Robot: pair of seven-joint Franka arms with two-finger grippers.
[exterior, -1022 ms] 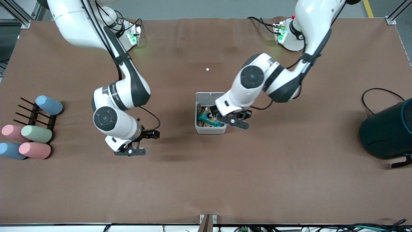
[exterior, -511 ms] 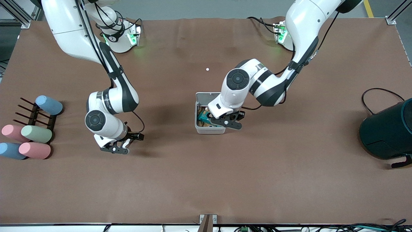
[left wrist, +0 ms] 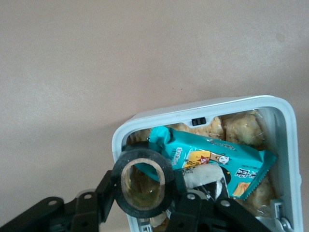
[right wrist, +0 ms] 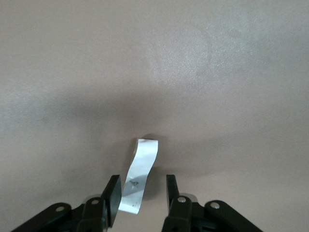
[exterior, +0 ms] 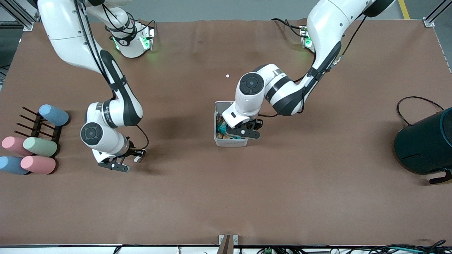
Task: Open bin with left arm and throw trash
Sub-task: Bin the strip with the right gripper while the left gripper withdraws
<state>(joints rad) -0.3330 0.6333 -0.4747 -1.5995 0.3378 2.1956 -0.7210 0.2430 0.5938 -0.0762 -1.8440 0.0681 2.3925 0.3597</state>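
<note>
**Now: ring over the open bin, scrap not yet gripped**

Starting at the right arm's end of the tabletop point(exterior: 226, 204), pastel cylinders point(exterior: 39, 146) lie on and around a dark rack point(exterior: 35, 126). They are no part of the job and are well apart from everything else.

Next comes the right end effector point(exterior: 113, 165), low over bare tabletop. In its wrist view the fingers point(right wrist: 112, 193) are spread, with the wavy white scrap point(right wrist: 139, 175) lying between them on the surface. One edge of the scrap is close to a finger, but nothing pinches it. The straddle looks like a set-up for a pick. The scrap is thin and curled, so I judge a closing grip could crease it or let it slide out.

At mid-table the bin point(exterior: 231, 143) stands with its lid point(exterior: 227, 104) swung up on the edge toward the robots' bases, so its mouth is free. The left end effector point(exterior: 243, 133) hangs over that mouth, pinching the black tape ring point(left wrist: 143, 181) by its sides. The ring's hole faces the left wrist camera. Under it the bin already holds a teal packet point(left wrist: 212, 159) and crumpled tan pieces point(left wrist: 241, 128). I cannot make out a black foil packet. The ring sits above the bin's corner point(left wrist: 123, 137) rather than its middle. A drop from here may catch the rim, so a small move inward seems wise.

Toward the left arm's end sits a large dark teal container point(exterior: 425, 144), unused.
</note>
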